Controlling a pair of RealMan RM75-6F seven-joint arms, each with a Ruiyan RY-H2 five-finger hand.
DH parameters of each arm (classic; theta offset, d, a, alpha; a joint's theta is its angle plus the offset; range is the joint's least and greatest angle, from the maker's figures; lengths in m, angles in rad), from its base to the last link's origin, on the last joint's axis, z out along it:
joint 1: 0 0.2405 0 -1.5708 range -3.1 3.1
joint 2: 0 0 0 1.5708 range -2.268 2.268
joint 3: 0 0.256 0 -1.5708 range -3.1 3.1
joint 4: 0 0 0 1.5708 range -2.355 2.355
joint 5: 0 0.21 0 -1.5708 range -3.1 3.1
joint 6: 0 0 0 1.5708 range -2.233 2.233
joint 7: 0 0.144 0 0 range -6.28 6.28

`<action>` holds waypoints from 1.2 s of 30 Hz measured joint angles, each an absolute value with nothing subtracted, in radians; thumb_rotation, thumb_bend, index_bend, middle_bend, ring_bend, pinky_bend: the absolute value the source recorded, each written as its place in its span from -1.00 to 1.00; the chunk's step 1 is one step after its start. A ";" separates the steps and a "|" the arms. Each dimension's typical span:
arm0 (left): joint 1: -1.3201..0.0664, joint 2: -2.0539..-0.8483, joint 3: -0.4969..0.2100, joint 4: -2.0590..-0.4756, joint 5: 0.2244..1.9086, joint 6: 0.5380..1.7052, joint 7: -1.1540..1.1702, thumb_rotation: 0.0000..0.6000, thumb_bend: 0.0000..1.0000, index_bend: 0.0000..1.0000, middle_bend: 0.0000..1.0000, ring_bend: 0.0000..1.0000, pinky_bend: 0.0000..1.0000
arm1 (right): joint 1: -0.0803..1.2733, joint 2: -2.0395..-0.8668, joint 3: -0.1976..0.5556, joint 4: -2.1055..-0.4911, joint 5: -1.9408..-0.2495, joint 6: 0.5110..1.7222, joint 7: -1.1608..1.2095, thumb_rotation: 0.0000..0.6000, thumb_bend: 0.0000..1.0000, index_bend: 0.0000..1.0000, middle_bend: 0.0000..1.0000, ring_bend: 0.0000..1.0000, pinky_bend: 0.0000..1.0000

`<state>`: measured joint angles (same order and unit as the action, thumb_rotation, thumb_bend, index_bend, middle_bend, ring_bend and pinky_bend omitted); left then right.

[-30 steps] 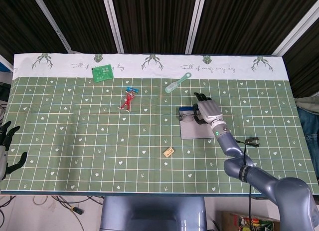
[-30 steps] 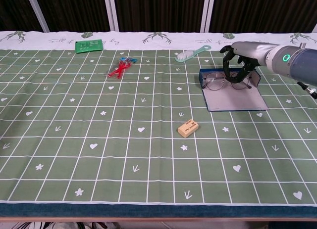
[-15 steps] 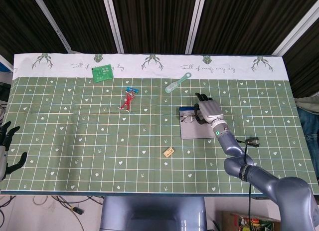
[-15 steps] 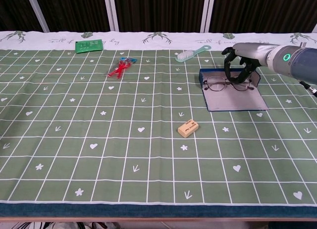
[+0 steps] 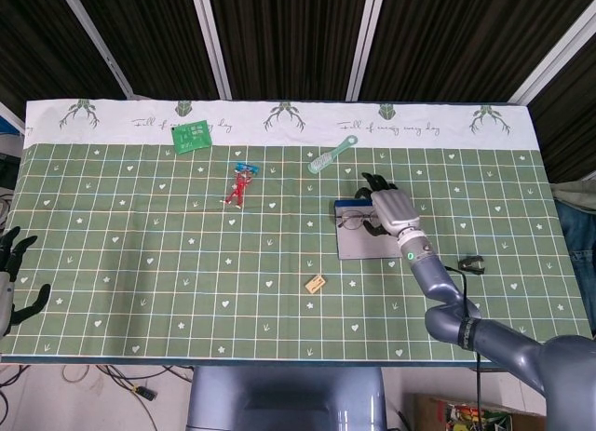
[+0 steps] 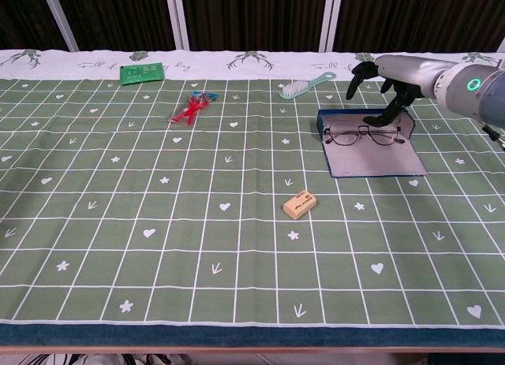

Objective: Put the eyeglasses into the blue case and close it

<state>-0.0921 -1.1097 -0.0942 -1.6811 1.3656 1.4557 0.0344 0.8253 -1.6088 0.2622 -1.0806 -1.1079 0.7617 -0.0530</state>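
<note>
Chest view shows my right hand (image 6: 384,80) lifted off the thin wire-framed eyeglasses (image 6: 364,132), fingers spread and holding nothing, hovering just above the far edge of the open blue case (image 6: 371,162). A second ago those fingers were curled down around the frame; half a second ago they still touched it. Now the eyeglasses lie by themselves inside the case, lenses side by side against its far wall, with the flat grey lid panel stretching toward the near side.

I judge from this that the placing step is done and only the closing remains. For that I would have to get my fingers under the near edge of the lid and fold it over toward the far side without nudging the frame out.

In the head view my left hand (image 5: 14,277) hangs open at the left edge of the green gridded worktop (image 5: 140,254), well apart from everything.

The small tan eraser (image 6: 300,204) sits near the case's left corner, and the mint-green brush (image 6: 306,84) lies beyond the case on the far side; neither blocks the lid.
</note>
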 measured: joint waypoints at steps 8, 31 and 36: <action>-0.091 -1.112 -0.093 -1.682 1.372 1.461 0.036 1.00 -0.29 -0.76 -1.00 -1.00 -1.00 | 0.718 -1.497 0.205 -1.348 -1.129 0.906 -0.153 1.00 -0.21 -0.61 -0.65 -0.63 -0.59; -0.093 -1.110 -0.100 -1.686 1.354 1.452 0.029 1.00 -0.29 -0.76 -1.00 -1.00 -1.00 | 0.729 -1.492 0.180 -1.451 -0.846 0.944 -0.519 1.00 0.14 -0.66 0.61 0.67 0.79; -0.093 -1.110 -0.099 -1.687 1.354 1.450 0.029 1.00 -0.29 -0.76 -1.00 -1.00 -1.00 | 0.753 -1.522 0.185 -1.418 -0.795 0.935 -0.550 1.00 0.20 -0.66 0.62 0.68 0.80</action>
